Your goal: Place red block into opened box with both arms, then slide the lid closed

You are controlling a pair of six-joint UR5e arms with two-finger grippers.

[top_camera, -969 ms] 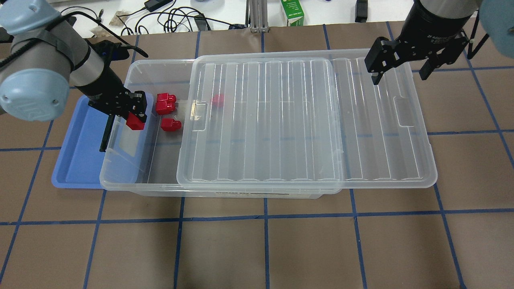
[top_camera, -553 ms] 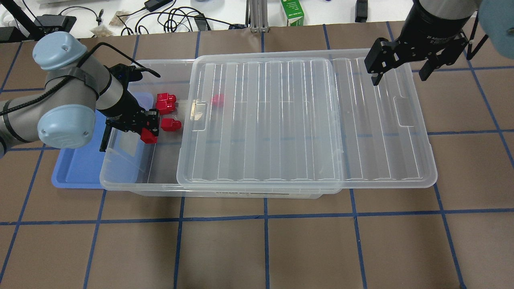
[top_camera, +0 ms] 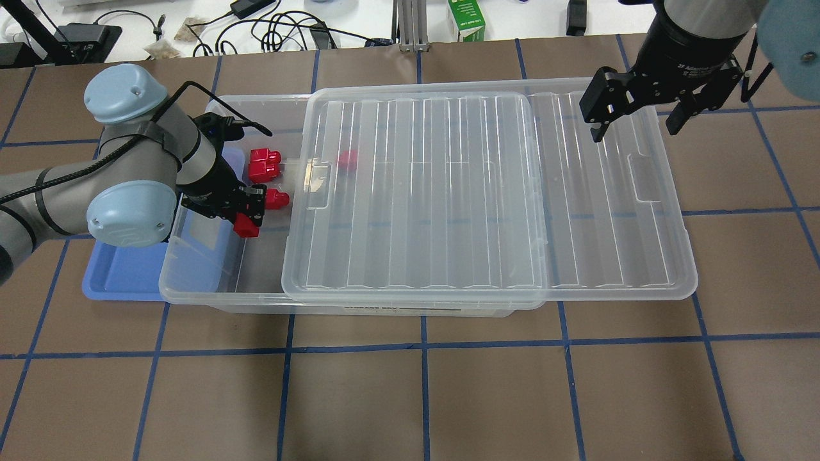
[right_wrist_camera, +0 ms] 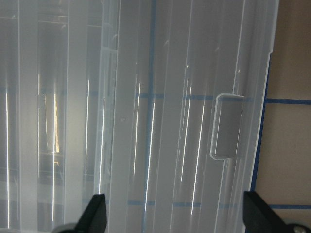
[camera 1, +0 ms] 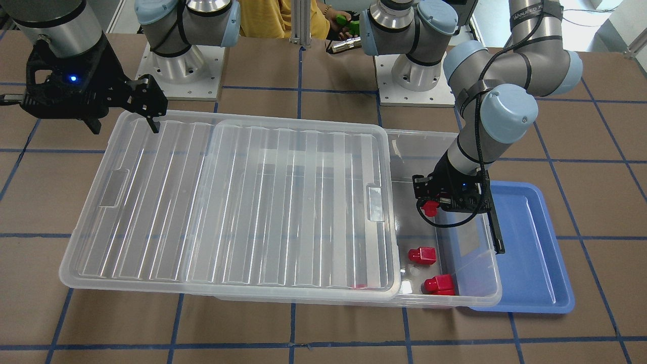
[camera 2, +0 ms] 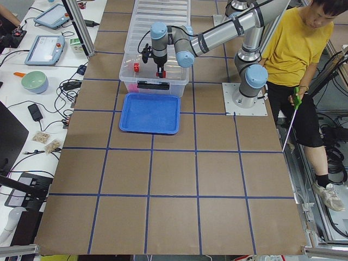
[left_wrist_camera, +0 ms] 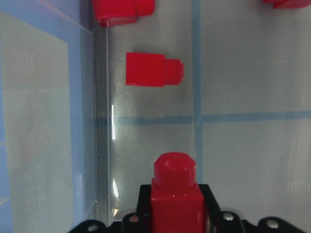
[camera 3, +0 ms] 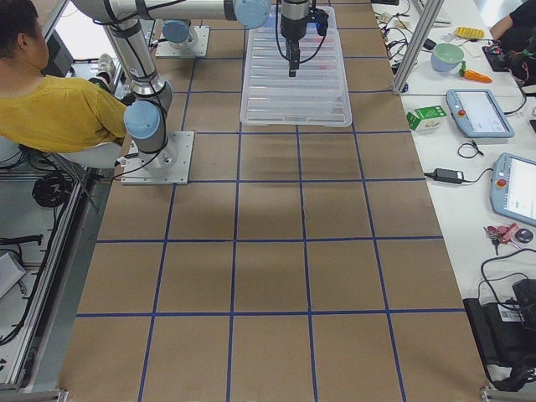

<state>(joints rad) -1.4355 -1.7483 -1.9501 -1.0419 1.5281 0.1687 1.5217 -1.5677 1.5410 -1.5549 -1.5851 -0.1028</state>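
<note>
My left gripper is shut on a red block, held low over the uncovered left end of the clear box. The left wrist view shows this block stub-forward between the fingers, above the box floor. The ribbed clear lid covers most of the box and overhangs its right end. My right gripper hangs open above the lid's far right corner with nothing between its fingers. Two other red blocks lie in the open part, and another shows through the lid.
A blue tray lies against the box's left end, partly under my left arm. Cables, a green carton and devices sit beyond the table's far edge. A person in yellow is beside the robot bases.
My left gripper has carried the red block right and toward the near side, from over the box's left wall to over its open floor. The right gripper has barely moved.
</note>
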